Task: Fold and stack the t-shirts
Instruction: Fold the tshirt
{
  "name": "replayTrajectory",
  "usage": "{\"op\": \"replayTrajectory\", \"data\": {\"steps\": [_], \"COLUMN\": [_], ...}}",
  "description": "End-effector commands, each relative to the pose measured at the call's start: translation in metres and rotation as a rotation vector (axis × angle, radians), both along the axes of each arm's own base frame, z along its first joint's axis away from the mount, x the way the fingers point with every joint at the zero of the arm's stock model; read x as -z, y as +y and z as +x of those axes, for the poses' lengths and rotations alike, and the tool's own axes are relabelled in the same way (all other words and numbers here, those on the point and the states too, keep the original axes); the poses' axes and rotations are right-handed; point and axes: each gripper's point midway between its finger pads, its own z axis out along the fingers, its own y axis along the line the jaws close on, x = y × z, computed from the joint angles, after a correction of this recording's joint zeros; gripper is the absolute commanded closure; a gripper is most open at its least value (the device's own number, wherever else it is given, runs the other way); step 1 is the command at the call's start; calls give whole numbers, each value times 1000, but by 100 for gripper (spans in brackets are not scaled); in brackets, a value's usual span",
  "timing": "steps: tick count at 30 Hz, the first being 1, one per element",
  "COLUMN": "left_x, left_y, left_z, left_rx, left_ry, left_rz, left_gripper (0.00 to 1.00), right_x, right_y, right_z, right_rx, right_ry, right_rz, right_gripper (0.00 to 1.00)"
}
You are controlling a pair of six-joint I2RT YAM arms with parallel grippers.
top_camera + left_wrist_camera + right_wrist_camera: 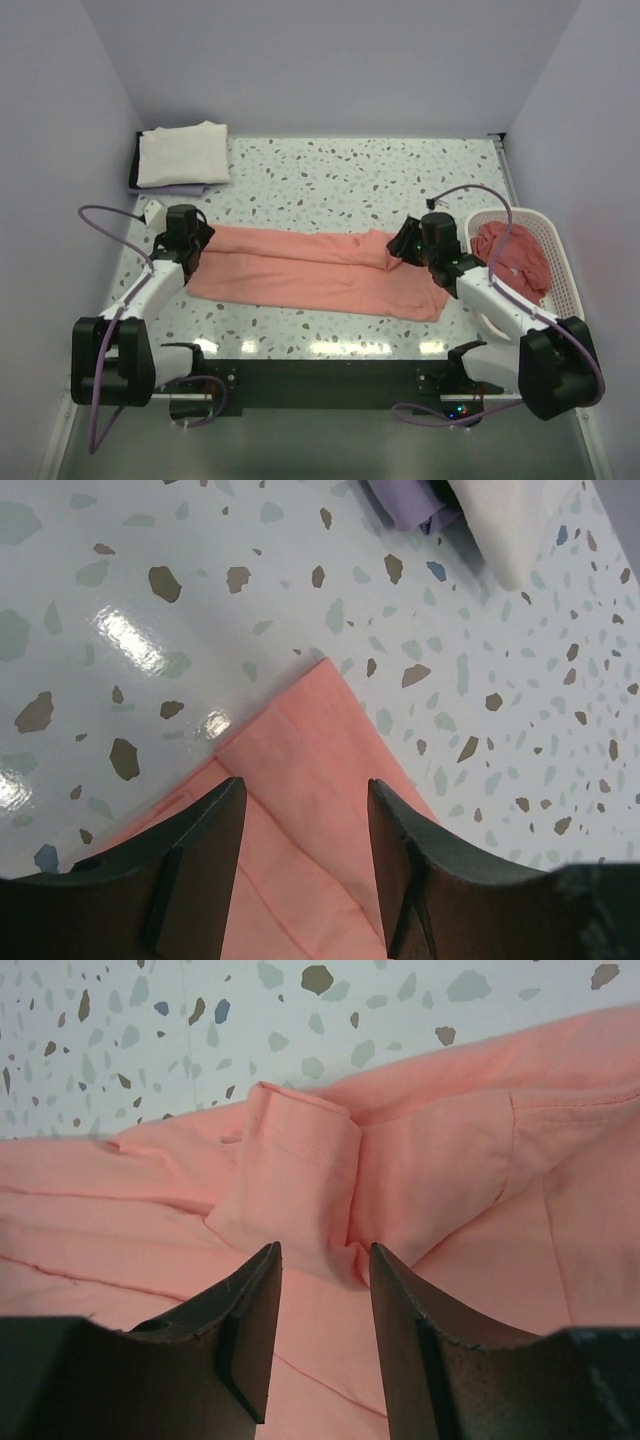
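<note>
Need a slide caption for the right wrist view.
Open right gripper poised over a rumpled fold of the salmon-pink t-shirt, speckled table beyond.

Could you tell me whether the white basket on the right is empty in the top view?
No, a dark pink-red t-shirt lies bunched inside the white basket.

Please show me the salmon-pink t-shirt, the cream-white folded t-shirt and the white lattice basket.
salmon-pink cotton t-shirt (310,272): top view, middle of the spread cloth.
cream-white folded t-shirt (183,153): top view, its upper face.
white plastic lattice basket (563,265): top view, right wall.
</note>
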Motion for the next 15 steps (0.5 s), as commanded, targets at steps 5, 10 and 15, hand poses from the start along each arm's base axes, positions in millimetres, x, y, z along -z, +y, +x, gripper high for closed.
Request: {"op": "replayTrajectory", "data": {"steps": [5,10,15], "left_x": [-25,-22,-26], "left_y": [-23,-61,-81], "left_z": [27,25,3], "left_rx": [96,235,392], "left_ry": [-100,-50,-30], "left_rz": [-84,-83,-103], "left_gripper": [43,43,43], "right_x": [-28,-20,-3], "right_y": [-1,-1,10], "right_z": [36,70,82], "right_rx": [-30,-18,-47], "right_ry": [12,50,102], "right_rz": [-135,-213,-233], "right_gripper": [49,49,46]}}
